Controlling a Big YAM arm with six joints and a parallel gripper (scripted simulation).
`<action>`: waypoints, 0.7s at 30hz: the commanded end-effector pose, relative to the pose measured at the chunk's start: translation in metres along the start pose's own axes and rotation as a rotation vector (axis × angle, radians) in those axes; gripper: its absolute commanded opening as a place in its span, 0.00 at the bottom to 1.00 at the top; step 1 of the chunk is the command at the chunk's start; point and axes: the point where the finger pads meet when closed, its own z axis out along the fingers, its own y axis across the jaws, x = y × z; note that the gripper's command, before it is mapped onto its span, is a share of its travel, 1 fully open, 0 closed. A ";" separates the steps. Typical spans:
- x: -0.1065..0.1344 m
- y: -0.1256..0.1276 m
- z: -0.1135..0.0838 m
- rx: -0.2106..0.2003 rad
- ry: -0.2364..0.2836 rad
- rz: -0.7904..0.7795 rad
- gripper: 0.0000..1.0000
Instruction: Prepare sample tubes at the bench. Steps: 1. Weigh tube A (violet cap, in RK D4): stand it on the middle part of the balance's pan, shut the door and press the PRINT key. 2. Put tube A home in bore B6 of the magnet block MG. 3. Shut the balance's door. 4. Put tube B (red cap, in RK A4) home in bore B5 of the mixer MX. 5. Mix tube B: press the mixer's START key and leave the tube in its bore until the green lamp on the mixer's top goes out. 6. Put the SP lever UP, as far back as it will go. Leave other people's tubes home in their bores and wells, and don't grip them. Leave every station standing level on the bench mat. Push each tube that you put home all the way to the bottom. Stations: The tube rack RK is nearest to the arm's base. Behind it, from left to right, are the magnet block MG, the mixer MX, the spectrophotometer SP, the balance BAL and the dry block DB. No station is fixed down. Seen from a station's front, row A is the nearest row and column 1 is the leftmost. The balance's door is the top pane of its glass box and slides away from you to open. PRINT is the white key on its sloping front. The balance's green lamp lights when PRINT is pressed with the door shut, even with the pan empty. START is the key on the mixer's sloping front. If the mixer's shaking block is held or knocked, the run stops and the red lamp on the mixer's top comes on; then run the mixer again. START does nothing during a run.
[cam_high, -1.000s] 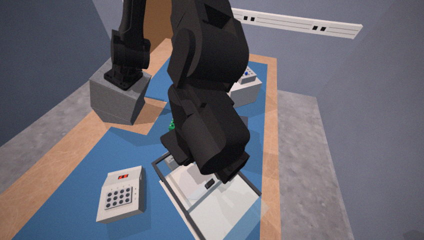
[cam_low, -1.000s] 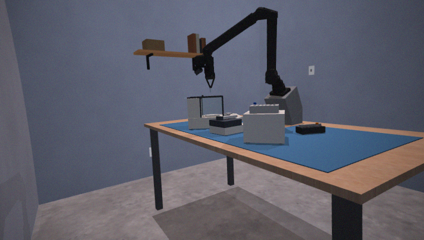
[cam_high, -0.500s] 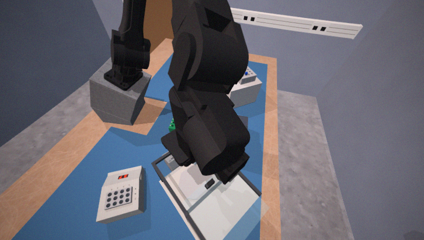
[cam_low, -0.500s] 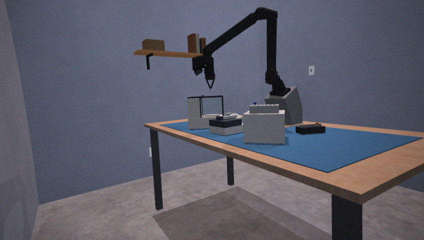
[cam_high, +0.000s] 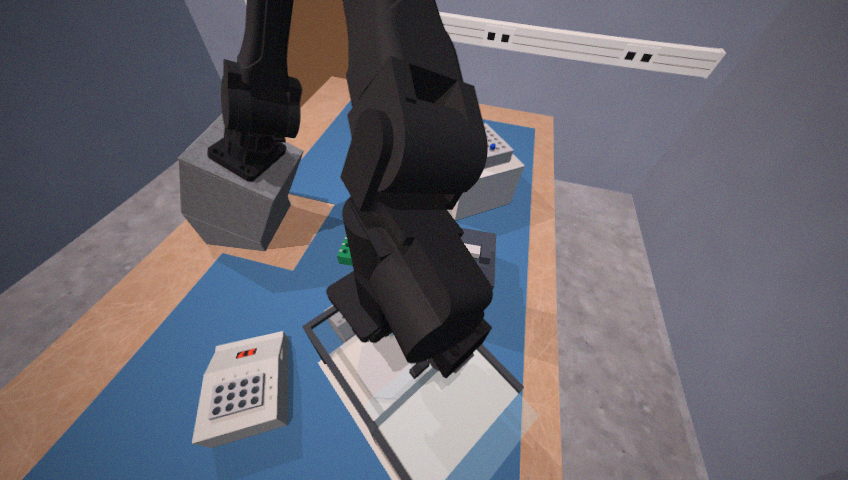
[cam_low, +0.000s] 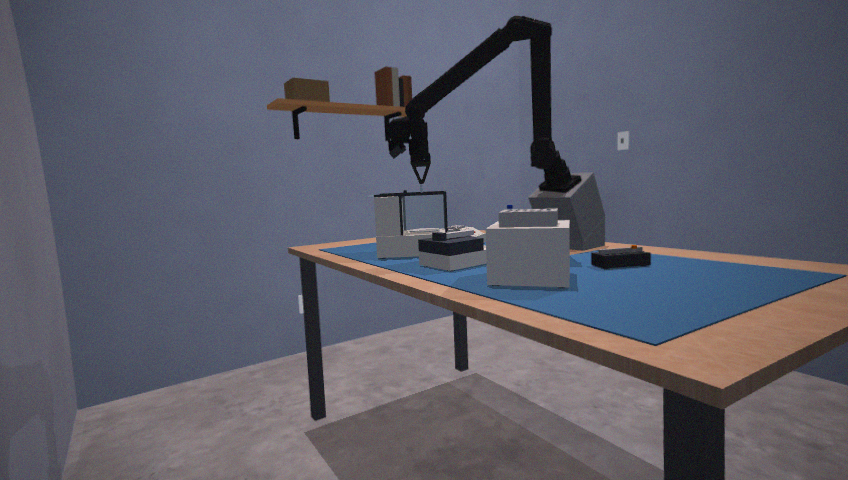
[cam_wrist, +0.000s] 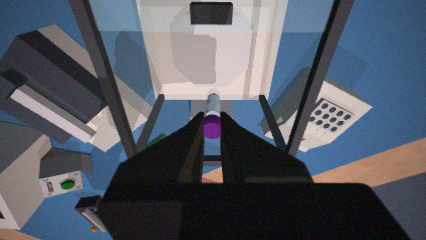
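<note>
My gripper (cam_low: 421, 180) (cam_wrist: 212, 119) is shut on tube A (cam_wrist: 213, 104) by its violet cap (cam_wrist: 212, 129). The tube hangs upright below the fingertips, just above the top frame of the balance (cam_low: 387, 218) (cam_high: 452, 429). The balance's door is slid back; its dark handle (cam_wrist: 211, 13) is beyond the tube in the wrist view. The pan (cam_wrist: 235, 57) shows under the opening with nothing standing on it that I can see. The mixer (cam_high: 492, 189) (cam_low: 527, 256) shows its green START key (cam_wrist: 67, 185) in the wrist view. Tube B is not visible, and the arm hides most of the rack (cam_high: 345, 255).
The spectrophotometer (cam_low: 451, 259) (cam_wrist: 45, 62) is beside the balance. The dry block (cam_high: 243, 398) (cam_wrist: 334, 112) is on its other side. A blue-capped tube (cam_high: 492, 146) stands in the mixer. The magnet block (cam_low: 620, 259) has an orange cap on it. The balance's dark frame bars flank the tube.
</note>
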 end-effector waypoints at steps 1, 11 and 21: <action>-0.003 0.002 0.012 0.000 -0.001 0.007 0.09; -0.003 0.002 0.025 0.000 -0.001 0.007 0.09; -0.006 0.004 0.037 0.002 -0.012 0.002 0.09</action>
